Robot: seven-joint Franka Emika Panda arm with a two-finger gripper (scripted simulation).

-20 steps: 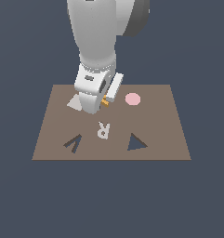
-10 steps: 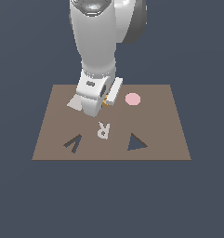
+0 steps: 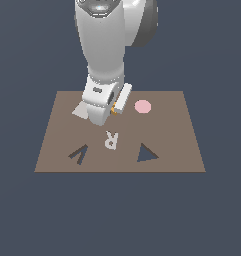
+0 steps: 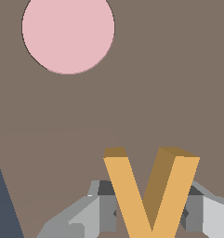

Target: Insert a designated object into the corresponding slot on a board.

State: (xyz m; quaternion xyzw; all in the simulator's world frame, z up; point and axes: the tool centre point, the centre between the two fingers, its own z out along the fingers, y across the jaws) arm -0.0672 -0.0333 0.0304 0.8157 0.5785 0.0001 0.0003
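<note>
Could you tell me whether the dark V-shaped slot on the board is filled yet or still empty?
Empty. The V slot shows as a bare dark recess, while the orange V piece sits between the gripper fingers, apart from it.

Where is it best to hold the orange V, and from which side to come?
Grip the V across its two arms, coming from above. The piece is flat, and the arms' outer edges give the pincer fingers opposing faces, as the wrist view shows now.

white arm (image 3: 109, 45) over brown board (image 3: 182, 145); pink disc (image 3: 142, 106) beside its hand (image 3: 106, 112).
</note>
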